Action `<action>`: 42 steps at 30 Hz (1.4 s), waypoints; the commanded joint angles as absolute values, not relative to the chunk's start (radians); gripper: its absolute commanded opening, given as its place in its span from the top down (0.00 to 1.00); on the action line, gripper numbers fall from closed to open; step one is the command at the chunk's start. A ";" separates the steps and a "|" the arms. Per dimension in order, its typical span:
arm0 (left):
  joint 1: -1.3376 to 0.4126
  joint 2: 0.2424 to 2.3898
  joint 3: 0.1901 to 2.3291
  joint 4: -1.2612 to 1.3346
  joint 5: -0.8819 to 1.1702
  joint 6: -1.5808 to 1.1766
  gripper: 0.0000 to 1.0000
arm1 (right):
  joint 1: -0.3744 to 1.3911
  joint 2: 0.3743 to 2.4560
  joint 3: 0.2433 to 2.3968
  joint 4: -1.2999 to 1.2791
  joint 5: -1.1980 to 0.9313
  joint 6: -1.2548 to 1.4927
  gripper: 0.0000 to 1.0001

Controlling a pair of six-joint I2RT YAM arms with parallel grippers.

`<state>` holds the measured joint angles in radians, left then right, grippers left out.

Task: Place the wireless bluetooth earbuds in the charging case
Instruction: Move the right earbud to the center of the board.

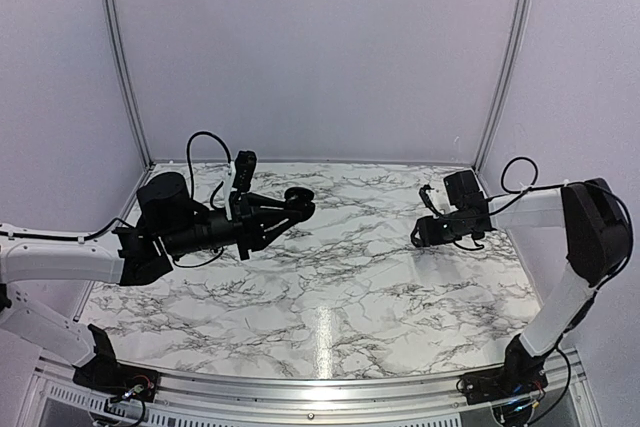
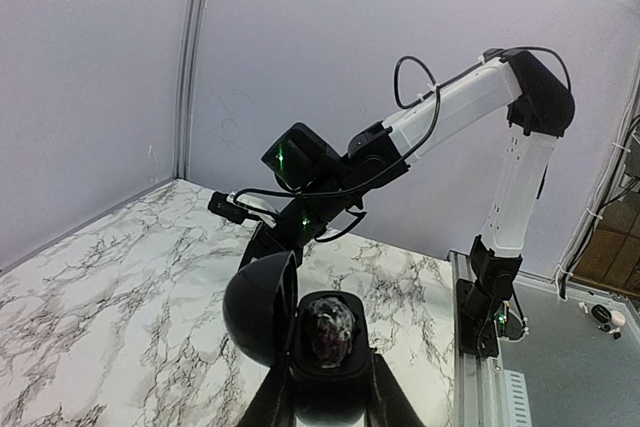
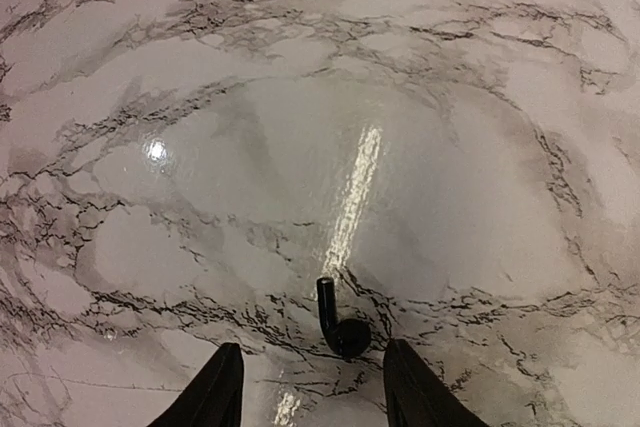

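Observation:
My left gripper [image 2: 330, 392] is shut on the charging case [image 2: 330, 337], held up off the table. The case is black and rounded. Its domed lid [image 2: 258, 309] is swung open to the left and the glossy cavity faces the camera. In the top view the case [image 1: 298, 196] sits at the tip of the left gripper [image 1: 288, 205], over the table's left back part. One black earbud [image 3: 340, 325], a round head with a short stem, lies on the marble between the fingers of my right gripper [image 3: 312, 367], touched by neither. That gripper is open and hovers low at the right [image 1: 418, 234].
The marble table [image 1: 330, 297] is bounded by pale booth walls at the back and sides. A metal rail [image 1: 300, 387] runs along the near edge with both arm bases on it. The right arm [image 2: 450, 112] reaches across the left wrist view.

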<state>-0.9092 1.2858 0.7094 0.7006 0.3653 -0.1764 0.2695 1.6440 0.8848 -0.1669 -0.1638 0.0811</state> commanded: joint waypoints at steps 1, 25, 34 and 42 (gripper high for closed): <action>-0.904 1.264 0.694 0.703 0.364 -0.177 1.00 | 0.259 1.684 0.949 -0.114 -0.213 0.073 0.50; -0.904 1.256 0.689 0.703 0.365 -0.174 1.00 | 0.276 1.778 0.937 -0.084 -0.266 0.035 0.62; -0.904 1.254 0.690 0.703 0.368 -0.179 1.00 | 0.373 1.785 0.906 -0.068 -0.254 0.055 0.66; -0.904 1.256 0.689 0.703 0.378 -0.178 1.00 | 0.371 1.633 0.867 -0.020 -0.290 0.075 0.65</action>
